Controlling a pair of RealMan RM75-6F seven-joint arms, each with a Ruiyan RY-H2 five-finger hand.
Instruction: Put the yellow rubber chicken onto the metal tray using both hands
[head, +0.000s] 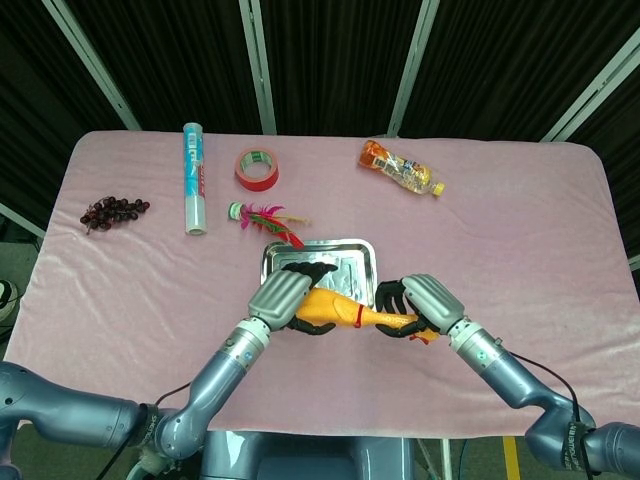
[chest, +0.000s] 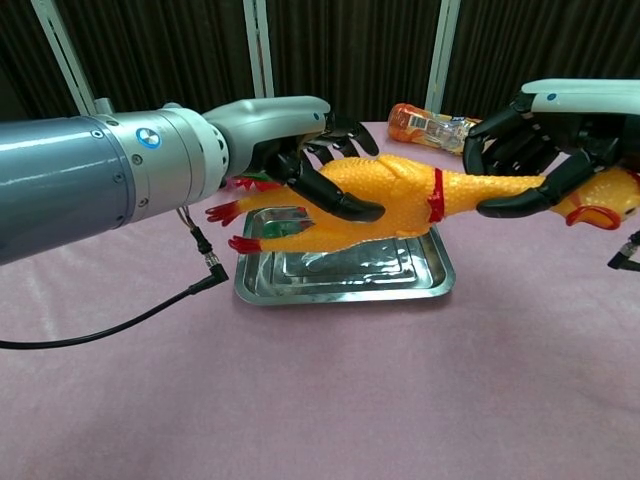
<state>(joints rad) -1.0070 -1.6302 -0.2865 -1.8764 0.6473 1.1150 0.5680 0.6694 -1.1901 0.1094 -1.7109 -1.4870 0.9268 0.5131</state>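
Observation:
The yellow rubber chicken (chest: 390, 192) hangs level in the air above the front edge of the metal tray (chest: 420, 283), held at the neck end. My left hand (chest: 300, 140) is open around its body near the red feet. My right hand (chest: 545, 135) holds its neck just behind the head with the red comb. In the head view the chicken (head: 335, 308) stretches between the left hand (head: 280, 298) and the right hand (head: 425, 303), just in front of the tray (head: 368, 250). The tray's floor is bare and shiny.
On the pink cloth behind the tray lie a feathered shuttlecock (head: 262, 215), a red tape roll (head: 257, 168), a tube (head: 194, 178), grapes (head: 112, 211) at the far left and a plastic bottle (head: 402, 168) at the back right.

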